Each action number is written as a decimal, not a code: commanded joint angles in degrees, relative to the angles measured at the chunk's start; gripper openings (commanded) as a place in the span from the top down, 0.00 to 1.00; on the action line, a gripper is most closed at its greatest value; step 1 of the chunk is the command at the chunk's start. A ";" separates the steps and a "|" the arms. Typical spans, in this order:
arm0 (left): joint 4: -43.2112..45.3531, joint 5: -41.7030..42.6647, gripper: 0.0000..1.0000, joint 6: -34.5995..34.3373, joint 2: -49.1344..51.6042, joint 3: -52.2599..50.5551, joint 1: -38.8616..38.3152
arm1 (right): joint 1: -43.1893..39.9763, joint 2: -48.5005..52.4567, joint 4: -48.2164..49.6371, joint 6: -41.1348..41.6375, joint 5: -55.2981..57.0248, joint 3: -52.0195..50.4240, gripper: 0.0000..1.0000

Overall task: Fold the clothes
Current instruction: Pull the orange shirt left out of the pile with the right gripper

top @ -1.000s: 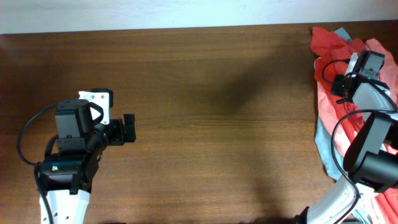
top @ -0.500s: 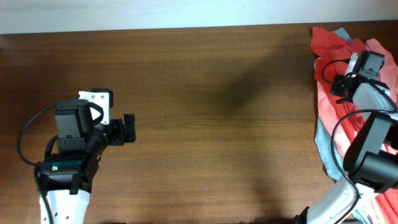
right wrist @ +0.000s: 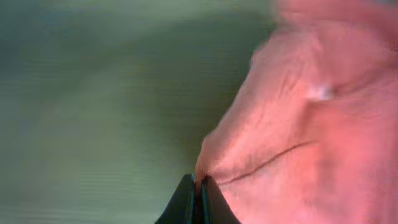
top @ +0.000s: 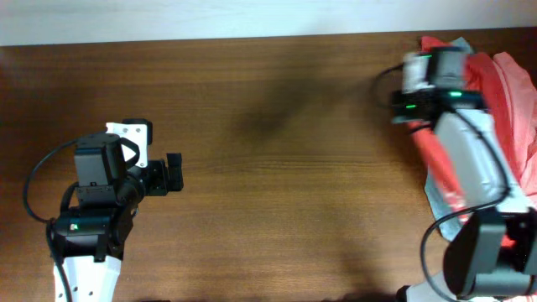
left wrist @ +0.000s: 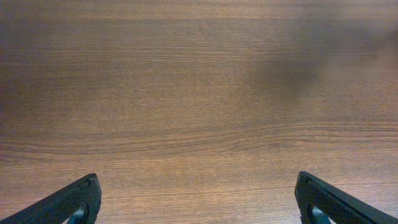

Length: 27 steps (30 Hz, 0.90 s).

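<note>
The right gripper (right wrist: 199, 185) is pinched tight on an edge of the red garment (right wrist: 298, 124), which spreads to its right. Only the fingertips show, and the view is smeared. The left gripper (left wrist: 198, 198) stands spread wide over the table (left wrist: 199, 93), its fingers cropped by the frame's lower edge.

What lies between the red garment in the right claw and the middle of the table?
Nothing visible. The right claw is shut on the red garment's edge, and the table toward the middle shows only bare wood. The left claw sits open at the far left, off that path.
</note>
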 commanded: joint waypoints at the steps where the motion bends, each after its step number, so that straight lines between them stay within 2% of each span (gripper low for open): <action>1: 0.13 -0.22 0.01 -0.55 -0.02 1.31 -0.20 | 12.55 -0.15 -0.11 4.46 -1.29 0.70 0.96; 3: 0.11 -0.22 0.01 -0.55 -0.02 1.31 -0.20 | 19.41 0.35 3.15 6.51 -1.29 0.70 0.96; 6: 0.04 -0.22 0.01 -0.55 -0.02 1.31 -0.20 | 31.41 1.95 13.03 9.05 -1.22 0.72 0.96; 10: -0.09 -0.22 0.01 -0.55 -0.02 1.31 -0.20 | 41.59 4.24 24.92 11.08 0.20 0.72 0.95; 12: -0.13 -0.22 0.01 -0.55 -0.02 1.31 -0.20 | 44.65 5.07 29.22 11.23 2.51 0.72 0.86; 13: -0.11 -0.20 0.01 -0.55 -0.02 1.31 -0.20 | 45.42 5.14 30.23 11.23 3.87 0.72 0.67; 14: -0.11 -0.20 0.01 -0.55 -0.02 1.31 -0.20 | 45.97 5.05 30.34 11.21 7.06 0.98 0.18; 15: -0.11 -0.20 0.01 -0.55 -0.02 1.31 -0.20 | 45.46 4.61 27.61 11.10 10.14 2.12 0.01; 20: 0.02 2.25 0.01 -0.55 0.04 1.31 -0.20 | 40.37 0.61 13.35 10.97 15.85 7.80 0.01; 22: 0.55 4.87 0.01 -0.55 0.48 1.31 -0.20 | 36.76 -2.45 4.33 10.95 17.38 11.52 0.01; 27: 0.96 5.68 0.05 -2.64 7.21 1.25 -1.42 | 27.78 -10.12 -10.73 10.99 17.38 16.41 0.02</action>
